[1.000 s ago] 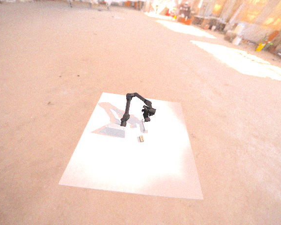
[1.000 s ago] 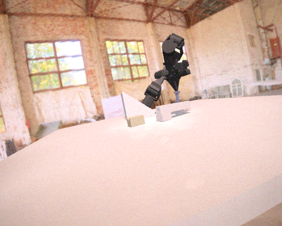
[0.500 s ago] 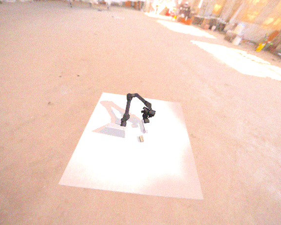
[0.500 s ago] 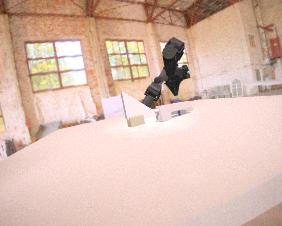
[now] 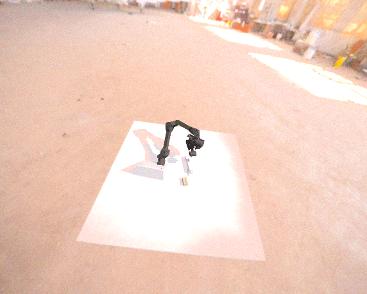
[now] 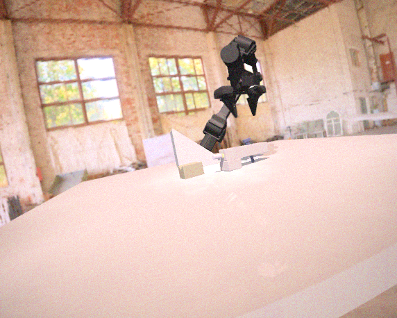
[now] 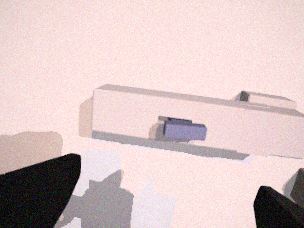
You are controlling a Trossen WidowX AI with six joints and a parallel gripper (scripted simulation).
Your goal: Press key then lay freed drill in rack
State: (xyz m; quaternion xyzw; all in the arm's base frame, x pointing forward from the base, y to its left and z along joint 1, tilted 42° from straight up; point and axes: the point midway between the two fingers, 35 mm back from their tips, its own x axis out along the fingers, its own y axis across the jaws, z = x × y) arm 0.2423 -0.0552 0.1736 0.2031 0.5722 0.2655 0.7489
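My gripper (image 5: 192, 154) (image 6: 244, 115) (image 7: 169, 181) is open and empty, above the long pale housing (image 6: 245, 151) (image 7: 125, 111). The blue key (image 6: 247, 141) (image 7: 185, 131) stands through the slot in the housing, its head low over the top face, between and beyond my fingertips in the wrist view. In the exterior view, a short pale rod with a yellowish part, apparently the drill (image 6: 217, 156), sticks out of the housing's near end; the rest is hidden. The olive-tan block, apparently the rack (image 5: 185, 181) (image 6: 191, 170), sits apart from that end.
A pale foot block (image 6: 231, 165) stands under the housing's near end. A white triangular panel (image 6: 186, 150) rises behind the olive-tan block, near the arm's base. The arm's shadow falls beside the housing. The white mat (image 5: 167, 224) lies under everything.
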